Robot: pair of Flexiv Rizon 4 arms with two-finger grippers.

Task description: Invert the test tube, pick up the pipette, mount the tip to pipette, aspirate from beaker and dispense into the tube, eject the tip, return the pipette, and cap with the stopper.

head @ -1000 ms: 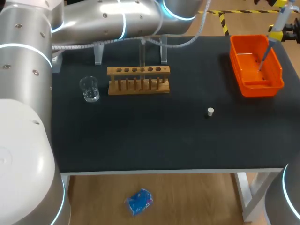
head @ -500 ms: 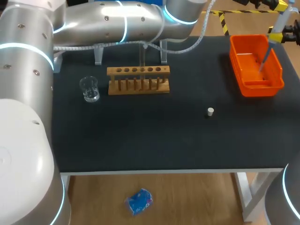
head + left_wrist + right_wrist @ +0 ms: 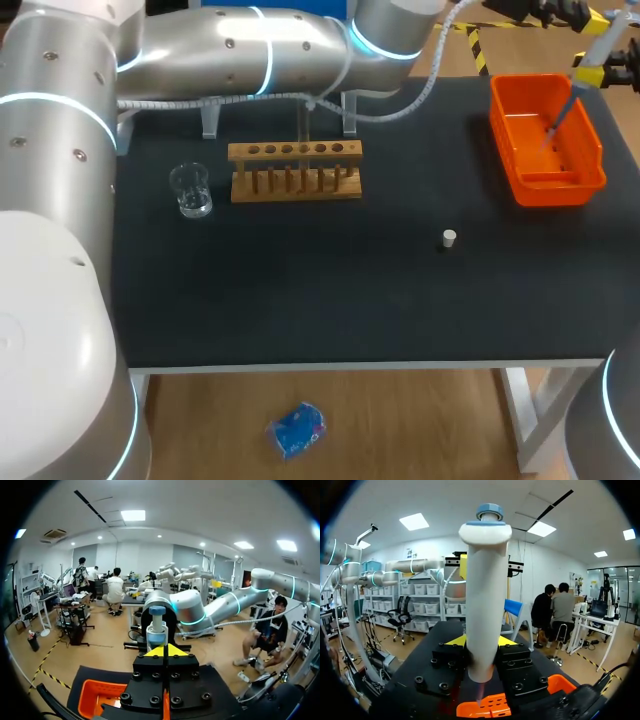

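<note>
Fingers (image 3: 506,640) of right gripper (image 3: 480,642) clamped on pipette (image 3: 485,590), nose hanging over orange bin (image 3: 545,186) at table's far right. Left gripper (image 3: 166,651) tips pressed together, empty, pipette's plunger end just ahead of it. Reads as tip-eject step. Next: push ejector, drop tip into bin. Stopper (image 3: 449,238) lies loose mid-table.

Nothing readable for you here: no legible text, label, brand, number or sign in any of the three views.
</note>
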